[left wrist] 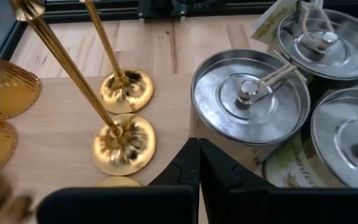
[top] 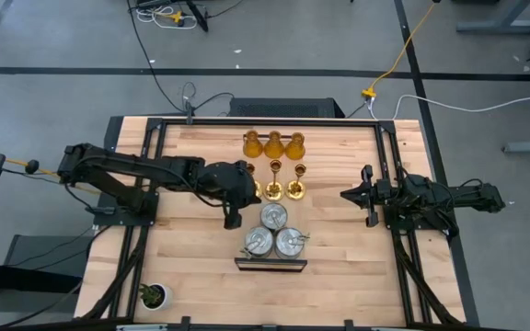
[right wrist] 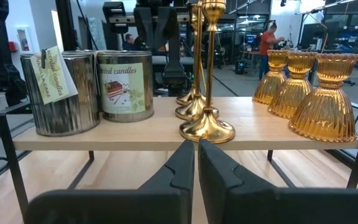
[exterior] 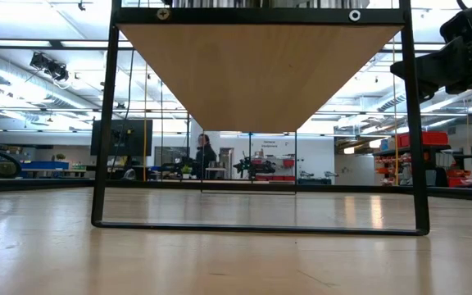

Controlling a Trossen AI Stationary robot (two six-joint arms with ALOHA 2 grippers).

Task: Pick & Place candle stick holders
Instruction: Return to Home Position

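Gold holders [left wrist: 124, 144] just beside closed left end effector [left wrist: 198, 157].

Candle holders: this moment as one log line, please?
shelf: three amber holders, three gold holders, three silver tins | left gripper: shut, beside tins | right gripper: shut, right of shelf

There are three amber holders [top: 273, 144], three gold stemmed holders [top: 296, 190], three silver tins [top: 274, 217] and one potted plant [top: 154, 295].

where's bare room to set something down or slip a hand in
Bare wood lies right of the gold holders, toward the right gripper, and right of the tins. Crowded in the middle: amber holders, gold, tins, left gripper.
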